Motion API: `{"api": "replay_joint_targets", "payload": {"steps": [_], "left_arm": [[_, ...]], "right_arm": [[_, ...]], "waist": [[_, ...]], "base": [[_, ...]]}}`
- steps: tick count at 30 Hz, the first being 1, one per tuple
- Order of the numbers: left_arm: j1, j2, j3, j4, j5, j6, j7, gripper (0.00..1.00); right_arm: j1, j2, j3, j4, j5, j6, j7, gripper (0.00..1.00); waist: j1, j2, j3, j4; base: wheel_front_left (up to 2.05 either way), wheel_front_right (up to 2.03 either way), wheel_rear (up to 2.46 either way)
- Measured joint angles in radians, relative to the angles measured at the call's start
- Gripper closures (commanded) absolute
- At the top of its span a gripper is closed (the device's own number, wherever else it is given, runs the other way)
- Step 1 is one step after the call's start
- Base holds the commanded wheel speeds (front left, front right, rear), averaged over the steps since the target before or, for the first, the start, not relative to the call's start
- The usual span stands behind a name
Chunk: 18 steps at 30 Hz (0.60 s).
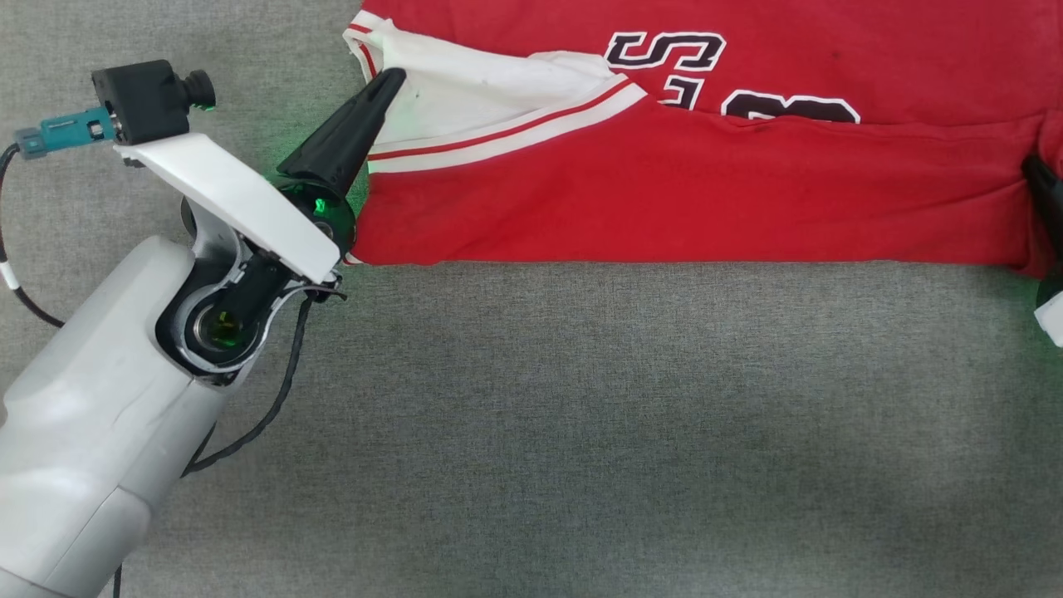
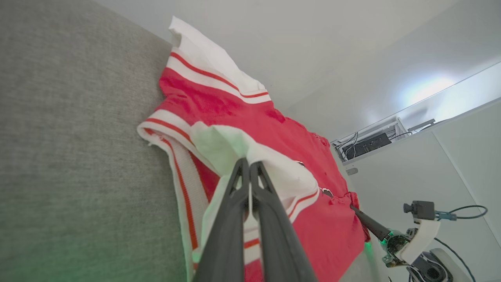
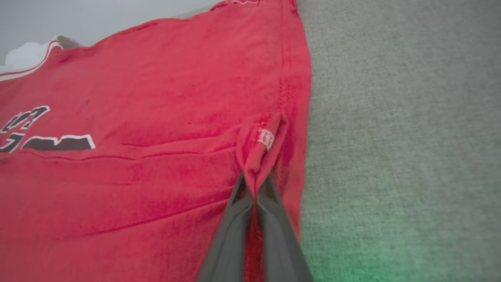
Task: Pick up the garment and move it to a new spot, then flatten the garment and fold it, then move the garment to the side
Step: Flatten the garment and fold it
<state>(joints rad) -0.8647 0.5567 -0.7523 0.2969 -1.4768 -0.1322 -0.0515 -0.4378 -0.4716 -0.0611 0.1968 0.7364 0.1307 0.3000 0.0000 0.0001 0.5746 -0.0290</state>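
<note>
1. Garment (image 1: 706, 199) lies on the grey fabric-covered counter (image 1: 581, 432). It is stretched between the two end effectors, with bare counter behind both wrists.
2. Red body shows a straight near edge and a long crease running from one end effector toward the other. Dark lettering (image 1: 664, 54) sits beyond the crease, part covered.
3. Left forearm (image 1: 91, 399) comes in pale and angled, with the wrist camera (image 1: 145, 100) just behind the fingers.
4. Left end effector (image 1: 390, 79) is closed tight, with white cloth of the sleeve (image 1: 473, 91) pinched between its tips. The sleeve drapes loose just past the tips.
5. Right end effector (image 3: 254, 184) is also fully closed, pinching a small ridge of red cloth at the garment's side edge. Cloth rises between its fingers.
6. Striped trim (image 1: 515, 124) runs away from the left tips, slanting over the red body.
7. Small tag (image 3: 266, 138) sits on the pinched ridge just ahead of the right tips.
8. Step, as judged: mid-fold, with both ends of a layer gripped.
9. To do it well:
   - Move both end effectors at the same pace and height so the crease stays straight.
   - Hold light tension between them. Too much and the thin right pinch may slip.
   - Watch the loose sleeve by the left tips. It could bunch under the layer, so lay it flat first.
   - Set the cloth down on the counter before letting go.
</note>
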Motion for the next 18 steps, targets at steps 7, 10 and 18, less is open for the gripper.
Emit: {"api": "replay_joint_targets", "payload": {"steps": [7,10,18], "left_arm": [[-0.028,0.029,-0.090,0.023,0.067,0.000,-0.021,0.00],[-0.040,0.072,-0.137,0.025,0.118,0.001,-0.033,0.00],[-0.080,0.193,-0.272,-0.042,0.146,0.001,0.156,0.00]], "right_arm": [[-0.006,-0.010,0.033,0.037,-0.012,0.000,-0.038,0.00],[0.004,-0.007,0.023,0.047,-0.014,0.000,-0.065,0.00],[0.063,-0.012,-0.005,0.006,-0.025,0.000,-0.083,0.00]], "waist": [[0.0000,0.0000,-0.028,0.002],[0.0000,0.0000,-0.058,0.004],[0.0000,0.0000,-0.148,0.017]], "base": [[0.00,0.00,0.00],[0.00,0.00,0.00],[0.00,0.00,0.00]]}}
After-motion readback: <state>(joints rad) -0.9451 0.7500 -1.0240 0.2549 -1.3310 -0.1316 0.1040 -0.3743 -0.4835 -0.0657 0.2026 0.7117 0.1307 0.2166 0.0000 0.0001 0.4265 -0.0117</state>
